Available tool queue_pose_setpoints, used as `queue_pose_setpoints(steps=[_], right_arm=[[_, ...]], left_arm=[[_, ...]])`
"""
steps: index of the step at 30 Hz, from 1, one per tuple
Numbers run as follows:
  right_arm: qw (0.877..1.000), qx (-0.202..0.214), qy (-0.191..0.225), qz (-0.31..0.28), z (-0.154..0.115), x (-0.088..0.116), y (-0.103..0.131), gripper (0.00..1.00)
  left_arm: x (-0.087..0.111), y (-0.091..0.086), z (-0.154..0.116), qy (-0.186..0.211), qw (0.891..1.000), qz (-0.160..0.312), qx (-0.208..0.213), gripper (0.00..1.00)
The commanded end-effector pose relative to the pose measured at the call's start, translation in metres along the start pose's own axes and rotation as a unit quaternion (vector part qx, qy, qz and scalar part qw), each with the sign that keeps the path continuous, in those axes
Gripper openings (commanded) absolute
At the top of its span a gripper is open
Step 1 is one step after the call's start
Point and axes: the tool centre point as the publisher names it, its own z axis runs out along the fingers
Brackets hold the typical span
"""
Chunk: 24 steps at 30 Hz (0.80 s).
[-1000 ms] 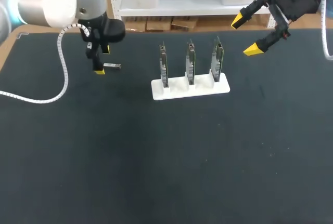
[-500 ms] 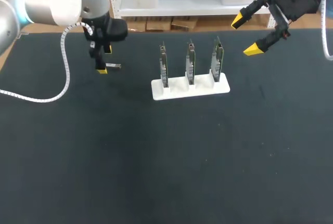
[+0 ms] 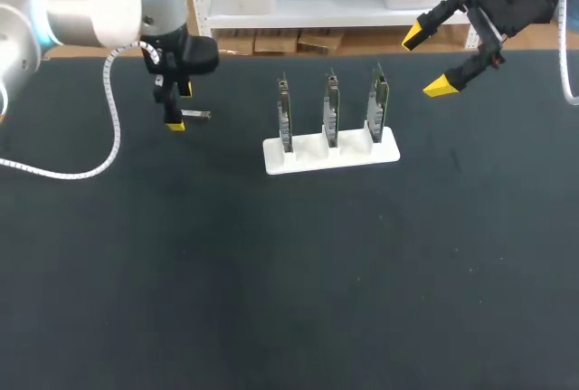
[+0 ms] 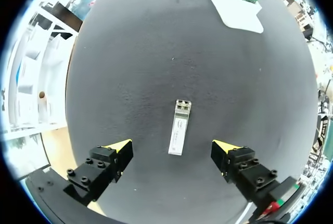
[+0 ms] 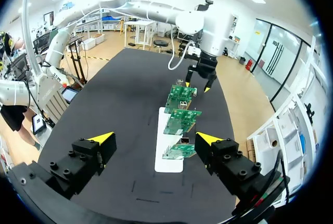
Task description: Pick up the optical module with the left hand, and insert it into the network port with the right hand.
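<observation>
Optical module (image 4: 178, 127) lies untouched between wide-open left jaws; right jaws wide too.

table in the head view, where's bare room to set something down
The near half of the black mat, in front of the white holder, is bare, as is the strip right of the holder. Crowded: far left, where the open left claw is down at the optical module, and the holder with its three upright boards.

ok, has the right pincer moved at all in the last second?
No. The right pincer sits where it was, open, above the table beyond the right end of the white card stand.
</observation>
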Motion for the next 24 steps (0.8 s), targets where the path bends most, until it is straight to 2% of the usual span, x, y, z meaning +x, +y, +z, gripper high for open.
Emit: queue_pose_setpoints(steps=[1, 24], right_arm=[[1.0, -0.001, -0.001, -0.001, 0.0, 0.001, -0.001, 1.0], [1.0, -0.001, -0.001, -0.001, 0.0, 0.001, -0.001, 1.0]], left_arm=[[-0.004, 0.011, -0.001, 0.007, 1.0, 0.003, 0.027, 1.0], [0.002, 0.012, 0.008, 0.0, 0.999, -0.005, 0.044, 1.0]])
